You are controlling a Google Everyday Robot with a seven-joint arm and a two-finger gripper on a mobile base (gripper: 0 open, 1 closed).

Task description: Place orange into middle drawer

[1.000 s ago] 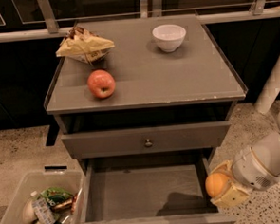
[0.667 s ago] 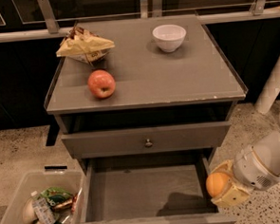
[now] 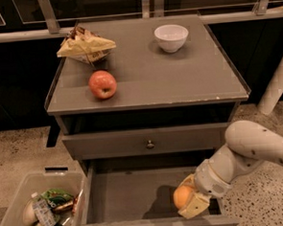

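The orange is small, round and held in my gripper, whose pale fingers are shut on it. The gripper reaches in from the right, low over the right front part of the middle drawer. That drawer is pulled out, a wide shallow grey box with a bare floor. The orange casts a shadow on the drawer floor to its left. Whether it touches the floor I cannot tell.
A drawer with a flat front and round metal knob is closed above. On the cabinet top sit a red-yellow apple, a white bowl and a yellow chip bag. A clear bin of rubbish stands at lower left.
My gripper with the orange has moved left, from beside the drawer's right wall to over the drawer's right front floor.
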